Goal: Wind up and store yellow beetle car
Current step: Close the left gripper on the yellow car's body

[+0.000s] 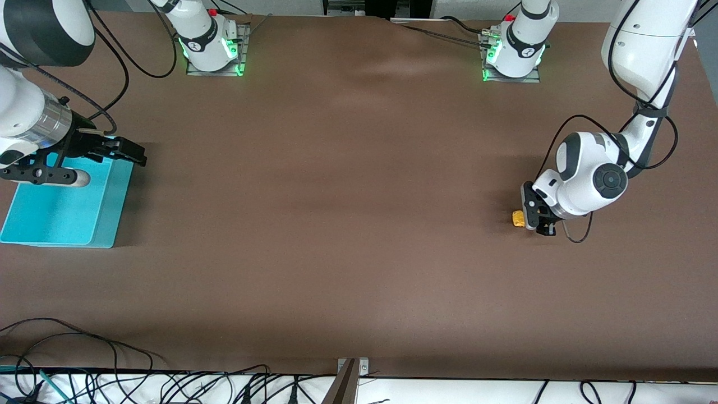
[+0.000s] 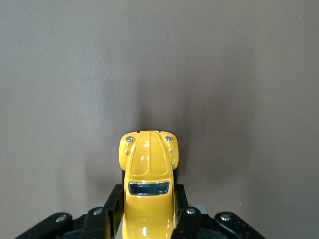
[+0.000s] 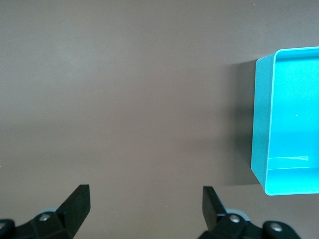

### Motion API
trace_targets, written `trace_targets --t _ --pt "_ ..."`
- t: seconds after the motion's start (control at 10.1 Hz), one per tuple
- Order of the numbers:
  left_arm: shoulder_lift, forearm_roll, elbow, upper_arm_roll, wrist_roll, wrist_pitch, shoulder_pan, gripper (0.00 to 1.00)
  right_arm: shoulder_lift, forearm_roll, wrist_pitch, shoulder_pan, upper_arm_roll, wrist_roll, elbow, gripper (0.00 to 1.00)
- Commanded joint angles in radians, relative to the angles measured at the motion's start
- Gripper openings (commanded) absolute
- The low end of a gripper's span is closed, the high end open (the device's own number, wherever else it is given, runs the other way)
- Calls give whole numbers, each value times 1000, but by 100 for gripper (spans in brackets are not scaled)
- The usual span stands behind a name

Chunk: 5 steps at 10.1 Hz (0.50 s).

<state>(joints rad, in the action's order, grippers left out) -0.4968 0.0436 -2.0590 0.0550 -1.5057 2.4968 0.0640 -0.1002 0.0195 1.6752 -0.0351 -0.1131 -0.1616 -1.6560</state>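
My left gripper [image 1: 530, 216] is down at the counter [image 1: 336, 224] toward the left arm's end, and its fingers [image 2: 113, 206] are pinched on the flanks of the yellow beetle car [image 2: 148, 186]. In the left wrist view the car's rounded hood and two small headlights poke out past the fingertips toward twelve o'clock, with the windscreen sitting right between the pads and a soft shadow on the brown surface just ahead of the nose. From the front camera I see only a sliver of the car, at about nine o'clock from the gripper body, low against the counter; I cannot tell whether its wheels touch. My right gripper [image 1: 126, 152] waits up in the air over the corner of the turquoise tray [image 1: 61, 216] at the right arm's end, well apart from the car, its fingers [image 3: 75, 201] spread wide. In the right wrist view the tray's rim lies at about two o'clock from those fingers.
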Motion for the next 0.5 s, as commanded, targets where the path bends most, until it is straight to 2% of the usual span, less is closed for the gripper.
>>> trace_targets --t 0.0,0.4 --pt "-52 59 23 2 -69 0 65 8 -7 5 -18 -8 -4 13 19 100" --pt "-92 64 72 2 -244 1 190 8 -7 5 -18 -8 -4 8 15 100"
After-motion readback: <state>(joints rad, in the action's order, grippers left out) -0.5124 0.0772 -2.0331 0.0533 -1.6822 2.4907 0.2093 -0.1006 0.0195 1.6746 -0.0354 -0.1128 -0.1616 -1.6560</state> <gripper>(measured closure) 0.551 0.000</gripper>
